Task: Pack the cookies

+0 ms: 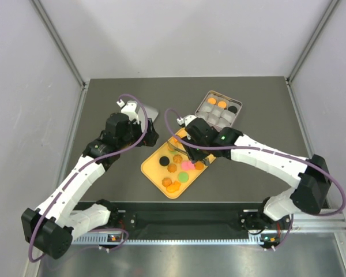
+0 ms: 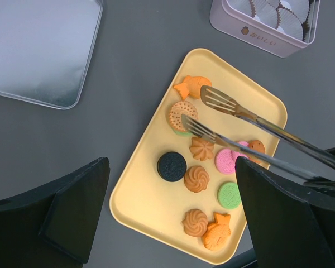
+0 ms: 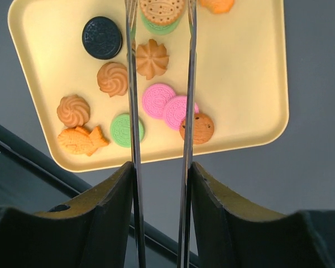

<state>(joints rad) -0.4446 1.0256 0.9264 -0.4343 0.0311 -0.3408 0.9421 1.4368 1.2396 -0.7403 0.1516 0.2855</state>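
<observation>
Several cookies lie on the orange tray (image 2: 139,190): a black one (image 2: 171,166), pink ones (image 2: 228,160), a green one (image 2: 230,195), orange swirls (image 2: 196,178) and fish shapes (image 2: 216,231). My right gripper (image 3: 160,167) is shut on metal tongs (image 3: 132,84). The tong tips stand apart on either side of a tan round cookie (image 2: 182,114) that rests on a green one at the tray's far end. My left gripper (image 2: 172,163) hangs open and empty above the table by the tray's far left side. The pink tin (image 1: 240,107) holds two orange cookies (image 1: 217,103) and a black one (image 1: 233,108).
The tin's silver lid (image 2: 39,50) lies flat on the dark table, left of the tray. White paper cups (image 2: 279,17) line the tin's other compartments. Grey walls close in the table on three sides.
</observation>
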